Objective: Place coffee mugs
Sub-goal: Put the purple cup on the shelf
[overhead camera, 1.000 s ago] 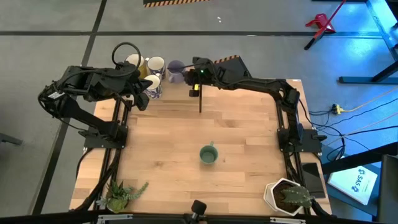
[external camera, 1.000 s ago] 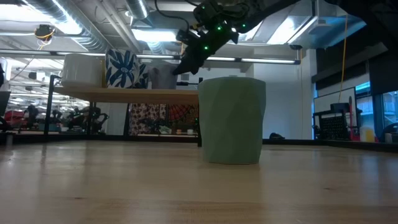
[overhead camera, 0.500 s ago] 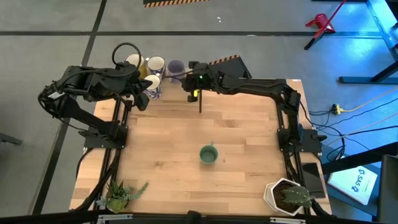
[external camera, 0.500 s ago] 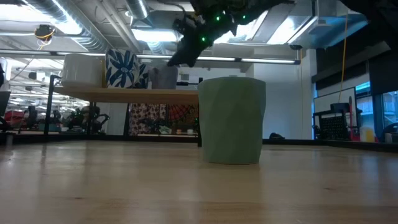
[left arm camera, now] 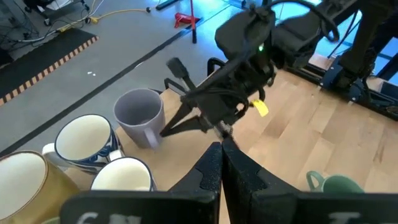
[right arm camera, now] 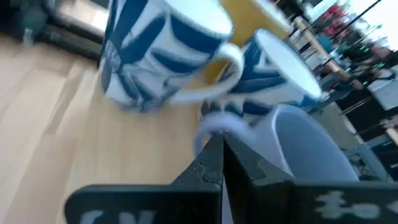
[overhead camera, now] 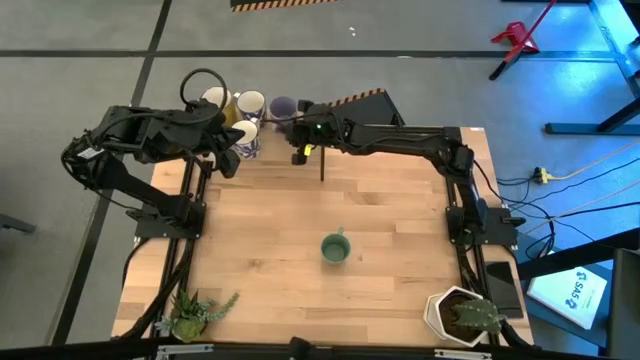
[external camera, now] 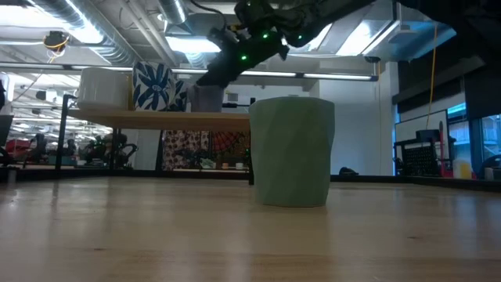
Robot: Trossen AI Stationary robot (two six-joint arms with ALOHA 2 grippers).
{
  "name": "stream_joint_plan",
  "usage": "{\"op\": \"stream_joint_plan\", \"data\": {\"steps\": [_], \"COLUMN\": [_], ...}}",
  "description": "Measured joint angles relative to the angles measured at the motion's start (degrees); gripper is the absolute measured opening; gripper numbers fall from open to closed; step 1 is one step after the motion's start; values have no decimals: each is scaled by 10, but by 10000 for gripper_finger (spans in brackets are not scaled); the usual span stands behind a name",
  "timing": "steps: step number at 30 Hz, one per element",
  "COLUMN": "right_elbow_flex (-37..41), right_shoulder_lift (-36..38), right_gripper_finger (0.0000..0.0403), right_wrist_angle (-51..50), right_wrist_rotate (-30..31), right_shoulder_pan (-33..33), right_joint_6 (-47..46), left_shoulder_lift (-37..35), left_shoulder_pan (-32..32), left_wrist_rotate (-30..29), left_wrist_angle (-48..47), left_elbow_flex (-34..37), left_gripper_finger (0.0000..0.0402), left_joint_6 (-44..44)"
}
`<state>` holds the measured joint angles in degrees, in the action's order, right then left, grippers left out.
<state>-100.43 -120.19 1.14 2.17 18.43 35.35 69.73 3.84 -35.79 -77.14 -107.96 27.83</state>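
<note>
A sage green mug [overhead camera: 335,248] stands upright on its base in the middle of the table, large in the low view [external camera: 293,153]. At the far left, several mugs stand together on a raised wooden shelf [external camera: 156,119]: a pale yellow one [overhead camera: 213,100], blue-patterned white ones [overhead camera: 250,103] and a purple-grey one [overhead camera: 283,108]. My right gripper [overhead camera: 298,133] is shut, its tips close to the purple-grey mug's [left arm camera: 140,115] handle side. My left gripper [overhead camera: 230,158] waits shut beside the mugs, holding nothing. My right gripper's shut fingers [right arm camera: 214,155] point slanting down from the table's right at the purple-grey mug's handle [right arm camera: 214,122]. Whether the fingertips [left arm camera: 165,130] touch the mug, I cannot tell. The mug stands upright on the shelf.
A thin dark post [overhead camera: 322,160] stands just on the table side of my right gripper. A small green plant [overhead camera: 195,312] lies at the near left corner, and a white pot with a plant [overhead camera: 462,315] stands at the near right. Bare wood surrounds the green mug.
My right gripper has moved toward the table's left edge, nearer the purple-grey mug, and has tipped its fingers up, nearer to level. It has stayed shut. The mugs stand where they were.
</note>
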Motion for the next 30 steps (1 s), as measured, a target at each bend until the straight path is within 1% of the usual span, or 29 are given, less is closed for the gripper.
{"op": "stream_joint_plan", "data": {"steps": [1,4,12,19,23,27,30], "right_elbow_flex": [-1,0,-2,0,-1,-1,-1], "right_shoulder_lift": [-6,-7,-18,-30,-37,-42,-43], "right_gripper_finger": [0,0,0,0,0,0,0], "right_wrist_angle": [16,8,55,62,84,127,128], "right_wrist_rotate": [-1,-3,3,5,1,14,12], "right_shoulder_pan": [-1,-1,0,0,0,0,4], "right_joint_6": [-3,-5,-8,-16,-22,-22,-28], "left_shoulder_lift": [0,0,0,0,0,0,0], "left_shoulder_pan": [0,0,0,0,0,0,0], "left_wrist_rotate": [0,1,1,1,7,7,8], "left_wrist_angle": [0,-1,-3,-3,-3,-3,-3], "left_elbow_flex": [0,0,0,0,0,0,0], "left_gripper_finger": [2,2,2,2,2,2,2], "left_joint_6": [2,3,3,3,3,3,6]}}
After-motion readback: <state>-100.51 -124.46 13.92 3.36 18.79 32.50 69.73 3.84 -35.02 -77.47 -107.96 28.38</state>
